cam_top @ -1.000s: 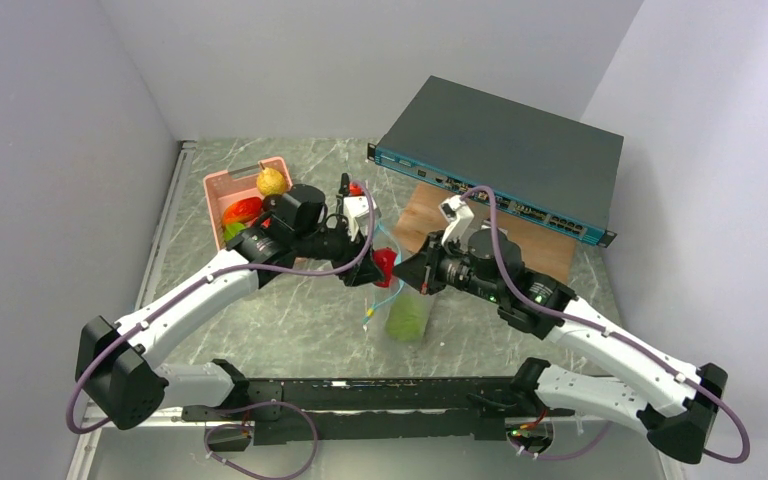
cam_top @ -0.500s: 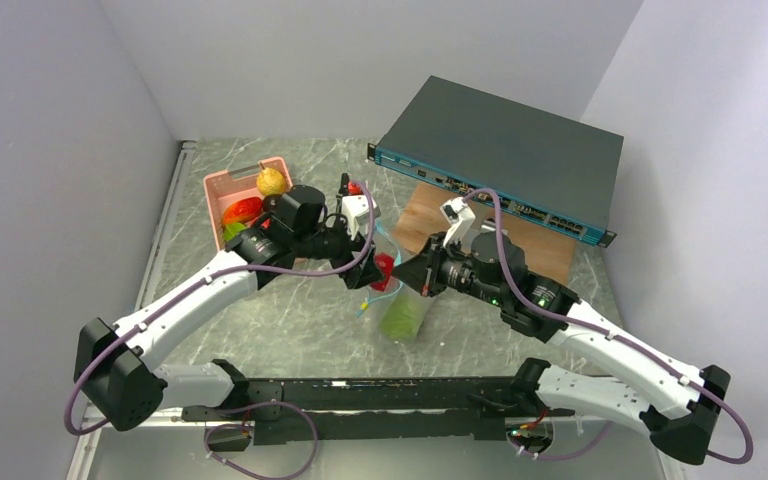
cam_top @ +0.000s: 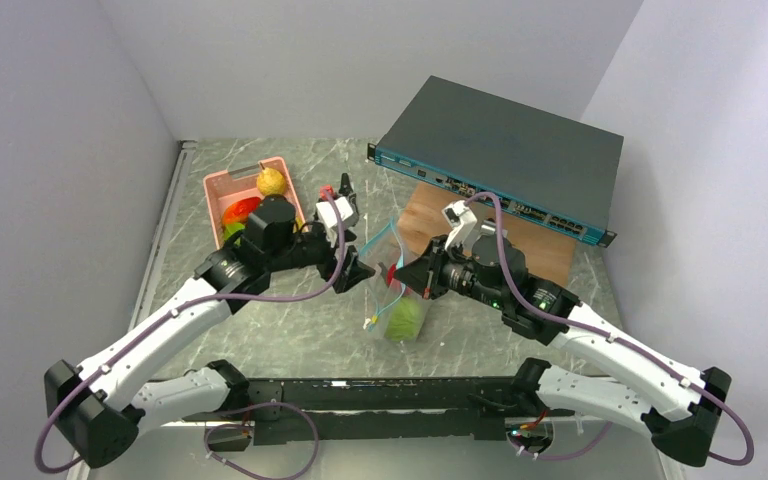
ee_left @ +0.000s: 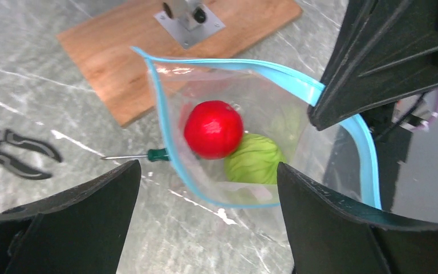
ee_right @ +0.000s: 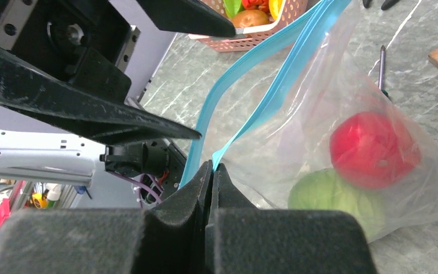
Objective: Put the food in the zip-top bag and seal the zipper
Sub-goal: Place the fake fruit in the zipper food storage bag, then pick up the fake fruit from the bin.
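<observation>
Nearest the arm bases, the zip-top bag [ee_left: 234, 91] hangs mouth-up over the marble table [cam_top: 290, 320], right between the two arms; inside it, low down, sit a red fruit [ee_left: 213, 129] and a green one [ee_left: 255, 162], touching each other. The right gripper [ee_right: 212, 166] is clamped tight on the teal zipper [ee_left: 274, 67] at the middle of one side of the mouth, and that pinch looks to be carrying the whole pouch. The left gripper [ee_left: 206, 169] hovers just above the opening, jaws spread wide, nothing in them.

The film looks thin, soft and slick, so it will likely sag and fold wherever it isn't held; the zipper strip is the stiffer part and the sensible place to grab, one hold near each end to pull the mouth taut before pressing it shut.

Just beyond the bag lie a green-handled screwdriver [ee_left: 148, 154] and black pliers [ee_left: 17, 151], apart from it; further back is a wooden board [ee_left: 148, 63].

Out to the left, the pink basket [cam_top: 212, 200] holds more food [cam_top: 244, 210]; round and glossy, these pieces may roll or slip, so a grip across the middle seems safest. Far back sits a dark rack unit [cam_top: 500, 150].
</observation>
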